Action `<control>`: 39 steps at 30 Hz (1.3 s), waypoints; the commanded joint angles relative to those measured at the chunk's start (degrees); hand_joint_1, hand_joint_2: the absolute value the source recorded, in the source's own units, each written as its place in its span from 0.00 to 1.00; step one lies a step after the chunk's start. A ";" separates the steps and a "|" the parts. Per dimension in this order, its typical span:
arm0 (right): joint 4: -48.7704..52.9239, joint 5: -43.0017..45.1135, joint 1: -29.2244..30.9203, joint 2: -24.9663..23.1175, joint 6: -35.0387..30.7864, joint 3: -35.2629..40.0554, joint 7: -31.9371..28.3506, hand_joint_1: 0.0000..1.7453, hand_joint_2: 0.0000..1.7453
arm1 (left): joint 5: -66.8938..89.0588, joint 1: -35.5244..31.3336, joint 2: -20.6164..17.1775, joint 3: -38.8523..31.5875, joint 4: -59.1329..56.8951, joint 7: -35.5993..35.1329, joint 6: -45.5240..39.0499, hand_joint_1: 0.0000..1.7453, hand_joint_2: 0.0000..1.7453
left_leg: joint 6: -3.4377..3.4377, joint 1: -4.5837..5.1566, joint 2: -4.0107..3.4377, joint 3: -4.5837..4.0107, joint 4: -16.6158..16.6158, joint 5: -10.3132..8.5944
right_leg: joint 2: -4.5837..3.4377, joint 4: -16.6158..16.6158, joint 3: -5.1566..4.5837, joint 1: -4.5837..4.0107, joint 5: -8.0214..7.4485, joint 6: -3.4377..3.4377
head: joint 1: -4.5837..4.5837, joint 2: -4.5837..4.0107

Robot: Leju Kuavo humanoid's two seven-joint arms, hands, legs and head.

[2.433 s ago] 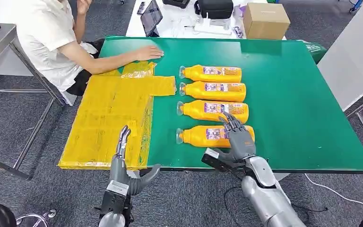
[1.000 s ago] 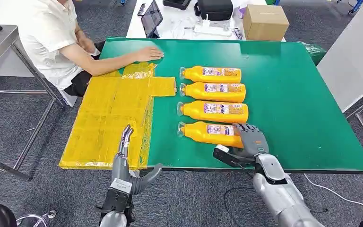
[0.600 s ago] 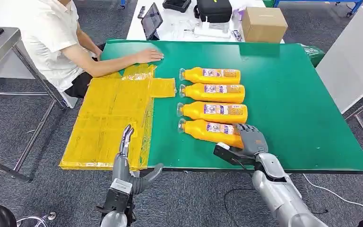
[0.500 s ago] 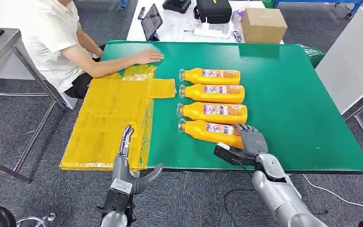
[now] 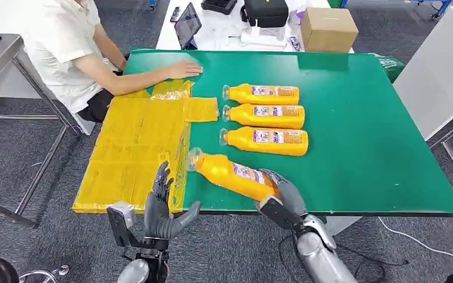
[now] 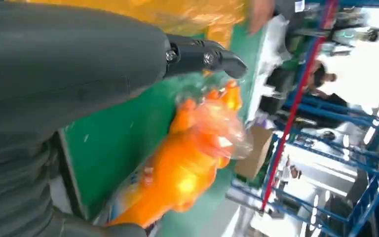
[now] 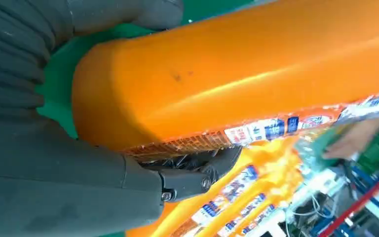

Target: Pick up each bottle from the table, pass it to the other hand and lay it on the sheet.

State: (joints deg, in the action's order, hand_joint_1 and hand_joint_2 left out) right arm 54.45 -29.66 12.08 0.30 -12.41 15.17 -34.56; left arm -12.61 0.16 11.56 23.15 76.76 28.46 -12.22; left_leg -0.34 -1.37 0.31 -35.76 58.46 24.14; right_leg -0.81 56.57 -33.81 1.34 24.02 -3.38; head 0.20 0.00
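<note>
Right hand (image 5: 283, 197) gripping tilted bottle (image 5: 233, 174), left hand (image 5: 160, 206) spread

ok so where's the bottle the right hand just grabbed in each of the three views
Head view: the held bottle lies slanted near the table's front edge, its base in the right hand, its cap toward the yellow sheet.
Left wrist view: the held bottle sits mid-picture, cap end nearest, beyond the left hand.
Right wrist view: the held bottle spans the upper picture, gripped at its base.
Shared landmark: the green table.
</note>
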 commanded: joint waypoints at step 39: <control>-1.24 10.33 1.21 -9.82 2.87 22.47 -3.18 1.00 1.00 | -20.00 -5.67 -1.14 1.34 -2.85 -4.45 12.40 0.97 1.00 | 0.10 -0.01 0.15 -0.23 -0.02 0.04 | 0.18 -0.03 -0.18 -0.05 0.10 0.14 | 0.00 0.00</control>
State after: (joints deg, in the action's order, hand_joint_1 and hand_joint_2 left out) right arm 56.61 -20.15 11.60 -9.79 -10.58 33.14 -37.88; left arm -34.48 -2.52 11.06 22.75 75.49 22.78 1.94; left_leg -0.33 -1.36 0.46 -36.16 58.46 24.13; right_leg -0.72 56.58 -34.19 1.35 24.07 -3.37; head 0.20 0.00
